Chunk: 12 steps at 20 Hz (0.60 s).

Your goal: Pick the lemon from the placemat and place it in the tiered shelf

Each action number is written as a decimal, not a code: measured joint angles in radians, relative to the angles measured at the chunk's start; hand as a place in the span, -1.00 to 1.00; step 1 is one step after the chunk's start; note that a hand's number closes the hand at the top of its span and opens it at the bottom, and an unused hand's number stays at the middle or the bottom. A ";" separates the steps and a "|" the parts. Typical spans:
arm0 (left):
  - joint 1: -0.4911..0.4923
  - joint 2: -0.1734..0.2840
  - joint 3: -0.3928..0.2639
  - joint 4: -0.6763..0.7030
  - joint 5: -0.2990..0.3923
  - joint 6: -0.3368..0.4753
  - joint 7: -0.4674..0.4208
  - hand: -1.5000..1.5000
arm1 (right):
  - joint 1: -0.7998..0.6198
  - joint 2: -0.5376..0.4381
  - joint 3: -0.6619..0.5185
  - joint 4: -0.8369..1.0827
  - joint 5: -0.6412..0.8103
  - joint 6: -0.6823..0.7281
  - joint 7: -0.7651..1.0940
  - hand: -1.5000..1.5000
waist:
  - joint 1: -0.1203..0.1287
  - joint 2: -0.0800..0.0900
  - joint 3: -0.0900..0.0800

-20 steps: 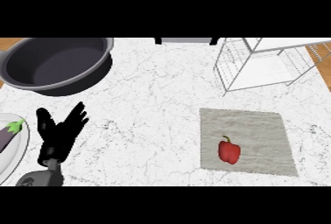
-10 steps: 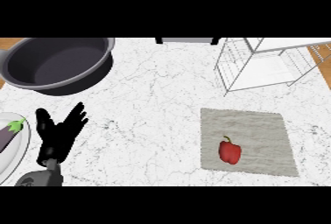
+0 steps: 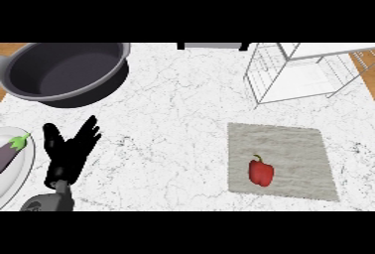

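On the grey placemat (image 3: 282, 161), toward its lower left part, lies a small red fruit with a green stem that looks like a red bell pepper (image 3: 261, 172) rather than the lemon the task names; no yellow fruit shows anywhere on the bench (image 3: 176, 124), so this is presumably the thing meant to be moved. It lies free, with no hand near it. The left hand (image 3: 67, 154) shows at the lower left of the head view, palm open and fingers spread wide and upright, holding nothing; it sits well apart from the placemat and reads as resting. The right hand is not in view. The white wire tiered shelf (image 3: 307, 69) stands at the upper right, just beyond the placemat's far edge, which would make the carry short and puts both on the right hand's side. A dark grey bowl (image 3: 66, 72) sits at the upper left, and at the left edge a white plate (image 3: 16, 181) holds what appears to be an eggplant (image 3: 13, 151), though it is partly cut off by the frame. The pick has not yet begun.
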 measured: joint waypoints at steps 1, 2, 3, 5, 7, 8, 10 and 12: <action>0.008 -0.003 -0.005 -0.009 -0.001 -0.001 0.003 0.00 | -0.014 0.001 0.000 0.026 0.008 -0.011 -0.013 1.00 | 0.001 0.000 0.000; 0.012 -0.003 -0.008 -0.016 -0.004 -0.001 0.005 0.00 | -0.026 0.000 -0.001 0.056 0.018 -0.029 -0.032 1.00 | 0.003 0.001 0.000; 0.013 0.003 -0.002 -0.018 0.002 -0.007 0.008 0.00 | -0.025 -0.003 -0.005 0.078 0.021 -0.039 -0.060 1.00 | 0.002 0.001 -0.001; 0.017 -0.009 -0.011 -0.025 -0.007 0.003 0.006 0.00 | -0.054 0.004 -0.006 0.125 0.032 -0.062 -0.086 1.00 | 0.004 0.002 0.000; 0.006 -0.008 -0.004 -0.004 -0.007 0.001 -0.009 0.00 | -0.074 -0.002 -0.015 0.172 0.034 -0.067 -0.124 1.00 | 0.004 0.003 0.000; 0.001 -0.004 0.000 0.003 -0.006 -0.002 -0.010 0.00 | -0.075 0.000 -0.013 0.187 0.039 -0.069 -0.141 1.00 | 0.003 0.002 0.000; 0.005 -0.001 0.001 0.001 -0.006 -0.006 -0.013 0.00 | -0.092 -0.007 -0.014 0.220 0.048 -0.071 -0.166 1.00 | 0.003 0.002 0.001; 0.007 -0.007 -0.007 -0.010 -0.013 0.000 -0.004 0.00 | -0.106 -0.002 -0.014 0.252 0.057 -0.084 -0.185 1.00 | 0.004 0.002 0.000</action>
